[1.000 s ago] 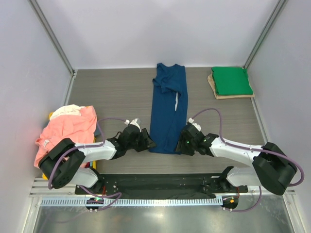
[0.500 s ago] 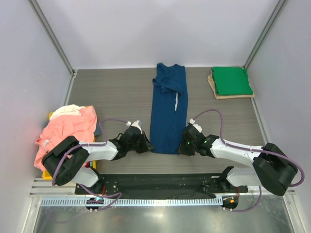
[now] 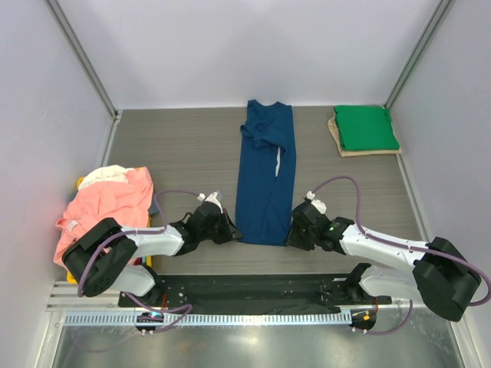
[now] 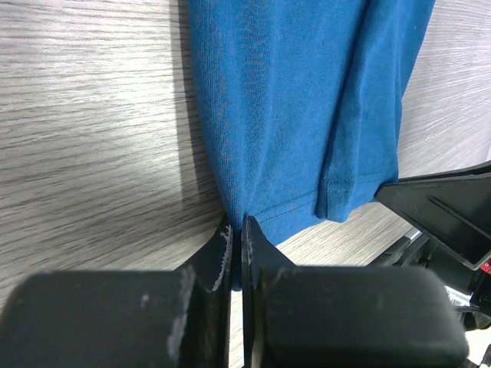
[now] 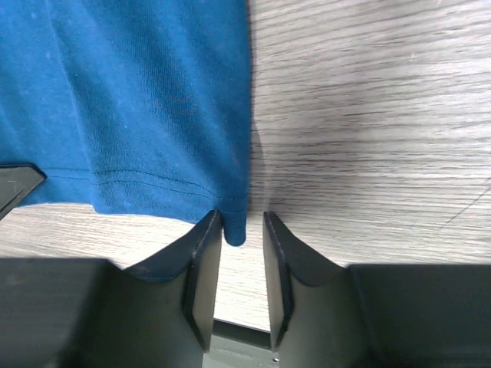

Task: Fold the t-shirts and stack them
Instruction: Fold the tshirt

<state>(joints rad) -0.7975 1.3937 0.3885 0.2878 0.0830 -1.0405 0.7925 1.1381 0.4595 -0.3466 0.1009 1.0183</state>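
Overhead, the blue shirt [image 3: 265,176] lies as a long strip on the bench [image 3: 176,146], its near hem between both sets of jaws. Left wrist: the left jaws pinch one hem corner tight. Right wrist: the right jaws stand narrowly apart, the other corner between them. Light, limp cloth, probably best gripped at the hem corners. No writing is readable.

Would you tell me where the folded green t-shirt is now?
Top view: the folded green t-shirt lies on a folded tan cloth at the table's far right, right of the blue t-shirt.
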